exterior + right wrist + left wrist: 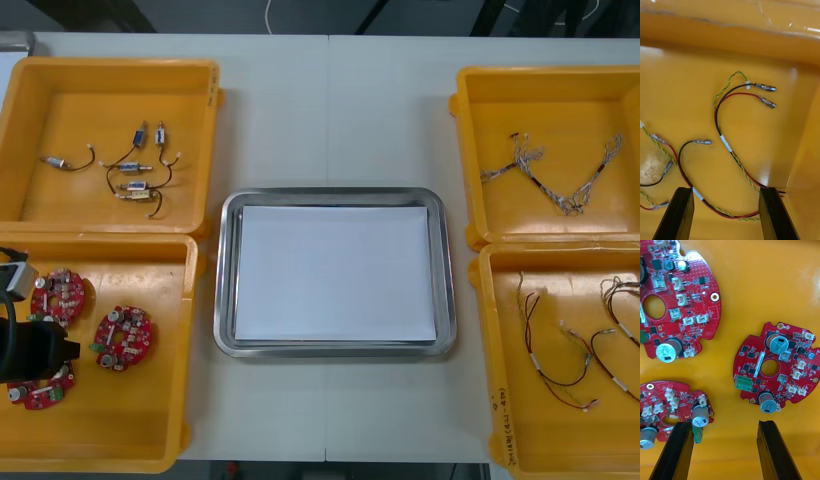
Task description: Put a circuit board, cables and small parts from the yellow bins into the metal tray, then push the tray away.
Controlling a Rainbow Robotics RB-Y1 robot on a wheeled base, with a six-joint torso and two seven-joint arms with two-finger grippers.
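Tray sits empty between the yellow bins — nothing loaded yet. Left gripper hangs spread above the circuit boards; right gripper, also spread, hangs above the cables. Small parts lie untouched — every pick and the push remain.

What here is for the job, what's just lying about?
Job: circuit boards, small metal parts, twisted cables, red and black cables, metal tray, yellow bins; left gripper above boards, right gripper above red and black cables.
Lying about: grey object, far left corner of the table.
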